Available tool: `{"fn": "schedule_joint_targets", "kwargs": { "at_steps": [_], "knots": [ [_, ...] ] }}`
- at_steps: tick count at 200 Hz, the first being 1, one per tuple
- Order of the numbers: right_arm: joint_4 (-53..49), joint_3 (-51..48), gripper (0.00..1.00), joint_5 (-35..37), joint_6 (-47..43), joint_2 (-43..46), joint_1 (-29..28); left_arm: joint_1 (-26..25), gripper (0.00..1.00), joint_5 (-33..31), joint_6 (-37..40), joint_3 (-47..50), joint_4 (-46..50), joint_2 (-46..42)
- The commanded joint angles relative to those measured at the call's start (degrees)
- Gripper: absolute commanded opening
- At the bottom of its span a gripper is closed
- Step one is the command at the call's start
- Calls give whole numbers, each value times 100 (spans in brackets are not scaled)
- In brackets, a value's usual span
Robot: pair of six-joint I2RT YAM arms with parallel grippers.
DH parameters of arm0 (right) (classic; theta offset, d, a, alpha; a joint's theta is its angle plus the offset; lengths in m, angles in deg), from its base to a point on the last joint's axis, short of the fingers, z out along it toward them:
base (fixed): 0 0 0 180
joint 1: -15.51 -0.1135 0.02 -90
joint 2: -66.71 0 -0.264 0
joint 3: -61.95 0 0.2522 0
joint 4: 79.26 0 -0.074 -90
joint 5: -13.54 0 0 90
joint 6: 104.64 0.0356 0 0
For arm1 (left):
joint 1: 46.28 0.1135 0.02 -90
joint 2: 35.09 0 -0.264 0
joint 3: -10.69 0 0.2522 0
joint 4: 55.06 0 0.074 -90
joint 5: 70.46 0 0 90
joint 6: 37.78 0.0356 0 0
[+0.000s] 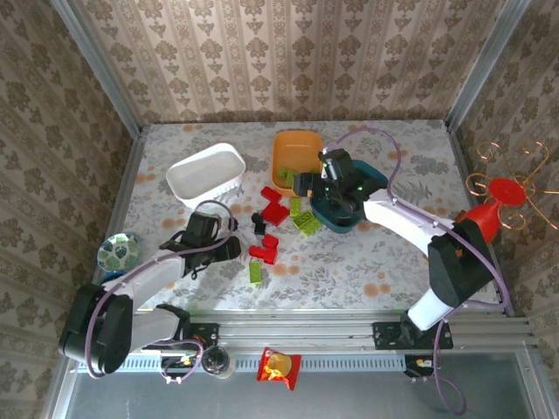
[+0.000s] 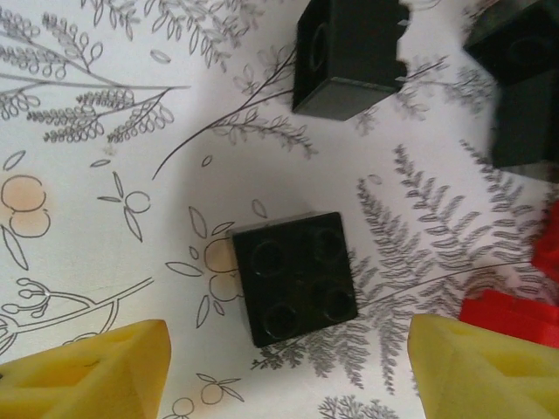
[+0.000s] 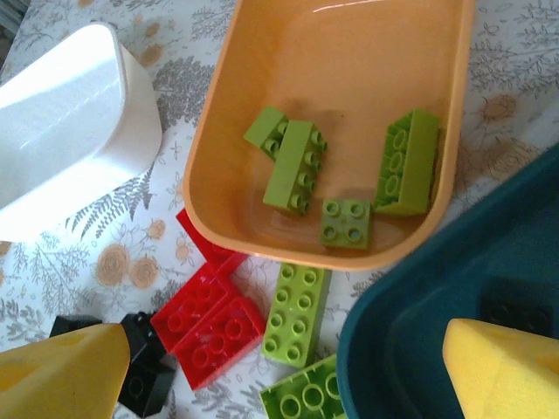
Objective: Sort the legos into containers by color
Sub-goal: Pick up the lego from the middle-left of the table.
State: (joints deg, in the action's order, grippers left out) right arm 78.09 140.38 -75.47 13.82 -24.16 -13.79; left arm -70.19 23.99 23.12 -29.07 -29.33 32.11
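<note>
In the left wrist view my left gripper [image 2: 288, 377] is open and low over the table. A black 2x2 lego [image 2: 294, 277] lies just ahead of its yellow fingers [image 2: 87, 375], not touching them. More black legos [image 2: 349, 52] and a red one [image 2: 511, 316] lie nearby. My right gripper [image 3: 279, 384] is open and empty above red legos [image 3: 210, 325] and a lime green lego [image 3: 297, 312] on the table. The orange tub [image 3: 218, 140] holds several green legos [image 3: 295, 166]. The white tub [image 1: 207, 175], the orange tub [image 1: 297, 155] and the teal tub [image 1: 371, 183] stand at the back.
A small round patterned dish [image 1: 119, 250] sits at the left edge. A red vase with wire ornaments [image 1: 489, 214] stands at the right. Loose legos [image 1: 265, 251] are scattered mid-table between the two grippers [image 1: 231, 249] [image 1: 306, 185]. The white tub [image 3: 70, 122] stands upright.
</note>
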Motion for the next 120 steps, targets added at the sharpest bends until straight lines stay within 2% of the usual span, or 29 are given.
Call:
{"fn": "schedule_joint_targets", "kwargs": {
  "at_steps": [1, 23, 51, 87, 109, 120],
  "knots": [
    [202, -180, 94, 4, 45, 377, -32, 44, 71, -126, 121, -275, -96, 264],
    [210, -277, 94, 30, 45, 508, -32, 53, 63, -168, 138, -353, -231, 470],
    [169, -349, 94, 87, 10, 659, -23, 48, 47, -187, 150, -482, -307, 823],
    [125, -452, 94, 146, -30, 815, 11, -91, 38, -185, 142, -511, -405, 1099],
    [79, -544, 94, 171, -17, 916, 68, -194, 32, -255, 141, -580, -278, 937],
    [62, -638, 94, 188, 8, 1026, 111, -522, 31, -395, 195, -714, -80, 692]
  ]
}}
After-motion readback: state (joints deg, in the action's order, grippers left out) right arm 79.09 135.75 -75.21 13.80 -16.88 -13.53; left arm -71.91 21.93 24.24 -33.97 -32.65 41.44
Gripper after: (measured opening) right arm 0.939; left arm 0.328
